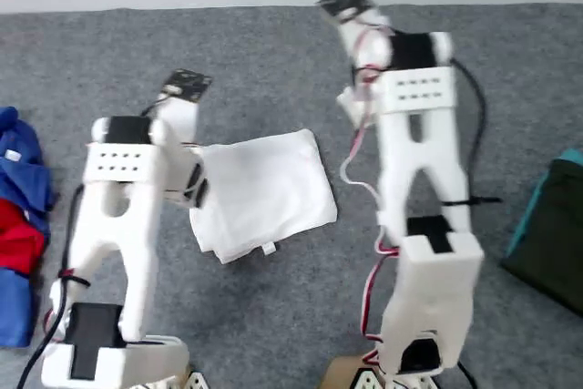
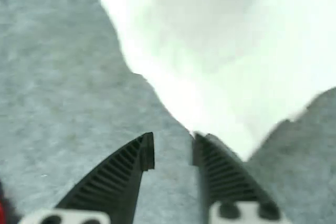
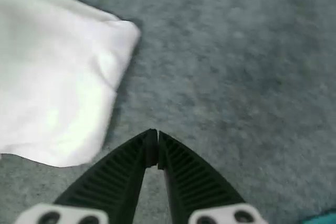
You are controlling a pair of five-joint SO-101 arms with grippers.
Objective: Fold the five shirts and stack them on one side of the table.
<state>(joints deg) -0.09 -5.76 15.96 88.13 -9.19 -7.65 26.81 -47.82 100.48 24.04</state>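
Note:
A folded white shirt [image 1: 264, 190] lies on the grey table between the two arms. My left gripper [image 2: 172, 150] is open just above the cloth-covered table at the shirt's edge [image 2: 226, 51]; one fingertip [image 2: 198, 148] is at the hem and nothing is between the fingers. My right gripper [image 3: 156, 148] is shut on nothing and hovers over bare table, beside a corner of the white shirt [image 3: 52, 87]. The left arm [image 1: 123, 179] stands at the shirt's left side, the right arm [image 1: 419, 134] at its right.
Blue and red shirts [image 1: 18, 216] are piled at the table's left edge. A dark green shirt with a teal one under it [image 1: 551, 234] lies at the right edge. Grey table [image 1: 273, 61] stretches open behind the white shirt.

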